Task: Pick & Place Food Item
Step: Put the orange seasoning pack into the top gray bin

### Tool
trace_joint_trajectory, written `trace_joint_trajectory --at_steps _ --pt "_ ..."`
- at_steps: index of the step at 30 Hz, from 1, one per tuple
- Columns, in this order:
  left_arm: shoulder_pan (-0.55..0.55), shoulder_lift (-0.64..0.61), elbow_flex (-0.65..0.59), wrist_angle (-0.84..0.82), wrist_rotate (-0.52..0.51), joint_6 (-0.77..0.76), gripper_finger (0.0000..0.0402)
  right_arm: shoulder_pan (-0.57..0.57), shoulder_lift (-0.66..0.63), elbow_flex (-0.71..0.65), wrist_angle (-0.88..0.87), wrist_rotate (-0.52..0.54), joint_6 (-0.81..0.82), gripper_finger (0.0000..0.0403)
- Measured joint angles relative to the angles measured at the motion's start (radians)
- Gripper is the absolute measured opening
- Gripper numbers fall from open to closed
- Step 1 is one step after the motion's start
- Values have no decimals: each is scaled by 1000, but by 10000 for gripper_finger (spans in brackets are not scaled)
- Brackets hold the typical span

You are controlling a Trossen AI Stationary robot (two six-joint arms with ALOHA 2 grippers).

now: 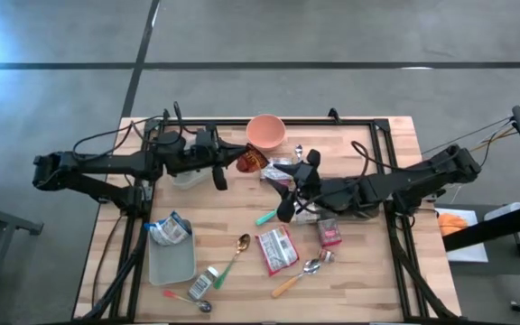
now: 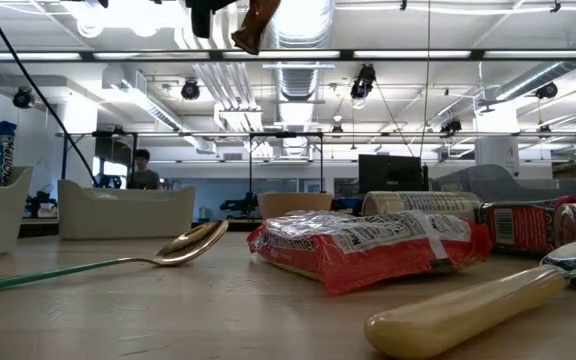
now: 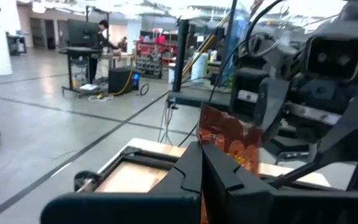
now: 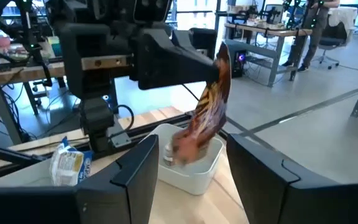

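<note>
My left gripper (image 1: 231,161) is shut on an orange-brown snack packet (image 1: 251,161), raised high over the table's far left part. In the right wrist view the packet (image 4: 209,106) hangs above a small white bin (image 4: 191,163). In the low view the packet (image 2: 258,24) shows at the top edge. My right gripper (image 1: 294,188) stands open near the table's middle, facing the packet, with nothing between its fingers (image 4: 135,168). My left gripper pinches the packet's top end (image 4: 221,57) between its two shut fingers (image 3: 194,167). The fingers lie about level and come from the table's left side. The packet hangs below them, slanted, lifted clear of the table and the bin.
A pink bowl (image 1: 265,131) stands at the far edge. A white tray (image 1: 171,262) with a blue-white packet (image 1: 170,229) sits near left. A red packet (image 1: 277,249), a small red packet (image 1: 330,233), spoons (image 1: 235,255) and a can (image 1: 202,283) lie toward the near edge.
</note>
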Motion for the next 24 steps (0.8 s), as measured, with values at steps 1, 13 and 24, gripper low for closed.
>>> trace_joint_trajectory --at_steps 1,13,24 --pt "2 0 0 11 14 0 0 -5 3 0 6 0 1 189" --pt "1 2 0 64 66 -7 0 -66 9 0 95 -74 4 189" --pt "1 9 0 122 97 -8 0 -85 42 -1 198 -103 -64 189"
